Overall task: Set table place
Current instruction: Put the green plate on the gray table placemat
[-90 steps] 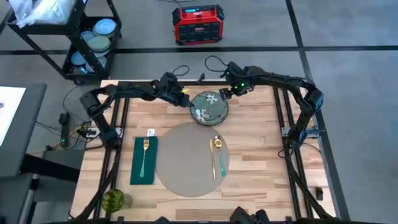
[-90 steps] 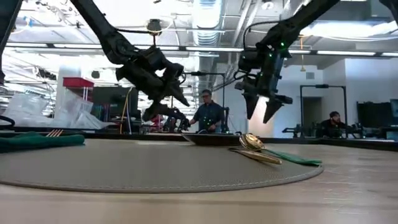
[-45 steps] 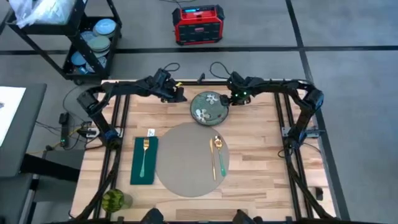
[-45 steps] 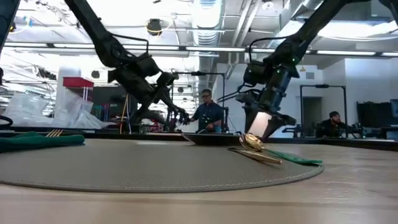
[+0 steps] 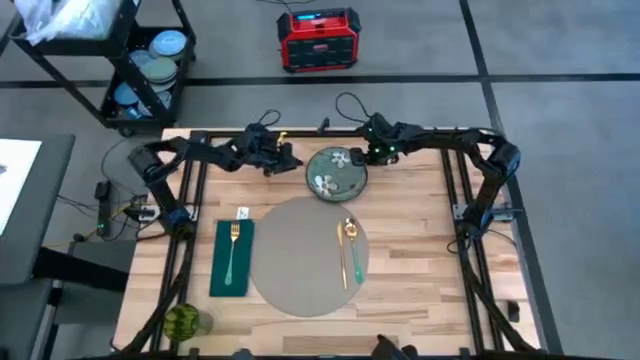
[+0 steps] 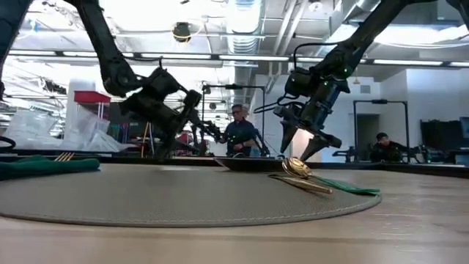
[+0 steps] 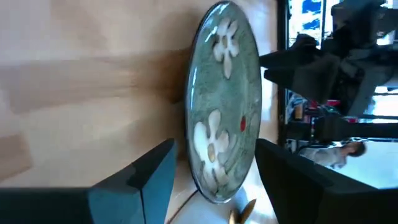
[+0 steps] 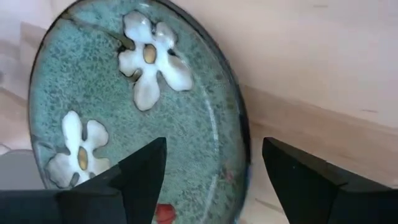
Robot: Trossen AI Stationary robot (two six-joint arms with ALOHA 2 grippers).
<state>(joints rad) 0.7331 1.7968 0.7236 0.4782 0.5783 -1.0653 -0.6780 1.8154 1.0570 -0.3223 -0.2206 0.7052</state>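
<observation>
A dark floral round plate (image 5: 337, 172) lies flat on the light-wood table (image 5: 410, 270), just beyond the round grey-taupe placemat (image 5: 300, 262). A gold spoon with a teal handle (image 5: 351, 245) rests on the mat's right side. A gold fork (image 5: 233, 245) lies on a dark green napkin (image 5: 231, 262) left of the mat. My left gripper (image 5: 286, 160) is open, level, a little left of the plate. My right gripper (image 5: 372, 157) is open above the plate's far right rim (image 8: 239, 140), its fingers on either side of it; whether they touch it I cannot tell.
A black wire cart with blue dishes (image 5: 152, 70) and a red box (image 5: 318, 40) stand on the floor beyond the far edge. A green round object (image 5: 185, 322) sits at the near left corner. A person (image 6: 238, 136) shows in the room behind.
My left gripper has drawn back from the plate toward the table's left edge and come down lower. My right gripper has come down toward the plate's far right rim and tipped. The plate has stayed where it was.
</observation>
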